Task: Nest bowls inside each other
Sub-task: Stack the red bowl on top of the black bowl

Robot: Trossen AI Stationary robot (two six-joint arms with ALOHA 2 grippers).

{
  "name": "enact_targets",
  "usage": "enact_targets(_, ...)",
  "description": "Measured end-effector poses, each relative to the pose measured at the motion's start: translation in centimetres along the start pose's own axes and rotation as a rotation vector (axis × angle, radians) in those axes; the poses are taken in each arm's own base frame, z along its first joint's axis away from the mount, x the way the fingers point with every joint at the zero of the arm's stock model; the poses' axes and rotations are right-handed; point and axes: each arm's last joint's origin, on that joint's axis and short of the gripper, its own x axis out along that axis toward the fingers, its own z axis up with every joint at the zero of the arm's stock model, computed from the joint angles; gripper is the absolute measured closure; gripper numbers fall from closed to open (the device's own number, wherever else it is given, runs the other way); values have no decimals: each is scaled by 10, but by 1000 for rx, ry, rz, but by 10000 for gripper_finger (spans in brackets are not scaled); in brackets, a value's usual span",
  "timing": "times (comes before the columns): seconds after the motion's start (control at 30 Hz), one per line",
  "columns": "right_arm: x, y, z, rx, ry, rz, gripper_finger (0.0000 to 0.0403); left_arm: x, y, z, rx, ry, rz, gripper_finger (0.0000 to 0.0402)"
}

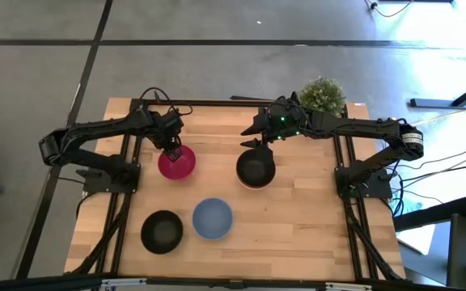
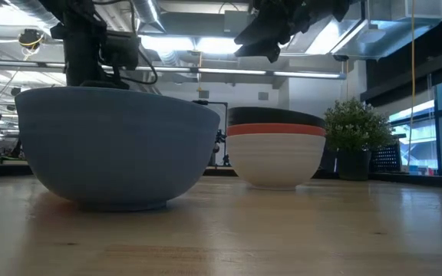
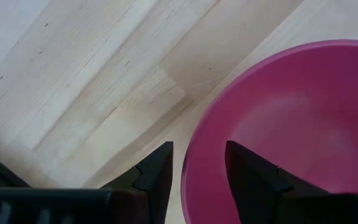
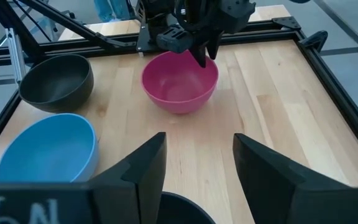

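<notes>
A magenta bowl (image 1: 178, 164) stands upright on the table left of centre. My left gripper (image 1: 171, 150) is open, pointing down over the bowl's far-left rim (image 3: 187, 163). One finger (image 3: 157, 177) stands outside the wall and one finger (image 3: 247, 177) inside, with gaps to the rim. A black bowl sits in a red bowl, which sits in a white bowl, as one stack (image 2: 276, 152) right of centre (image 1: 256, 168). My right gripper (image 1: 252, 139) is open and empty above the stack's far side. A blue bowl (image 1: 213, 218) and a second black bowl (image 1: 162, 231) stand near the front edge.
A small green potted plant (image 1: 322, 94) stands at the far right corner. Dark frame rails (image 1: 128, 202) run along both sides of the table. Bare wood lies between the magenta bowl and the stack (image 1: 215, 162) and at the front right (image 1: 314, 226).
</notes>
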Motion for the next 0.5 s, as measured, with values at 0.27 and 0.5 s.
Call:
enact_targets(0.27, 0, 0, 0, -1, 0, 0, 217, 0, 0, 0, 0, 1, -3, 333)
enact_targets(0.5, 0, 0, 0, -1, 0, 0, 217, 0, 0, 1, -3, -5, -6, 394)
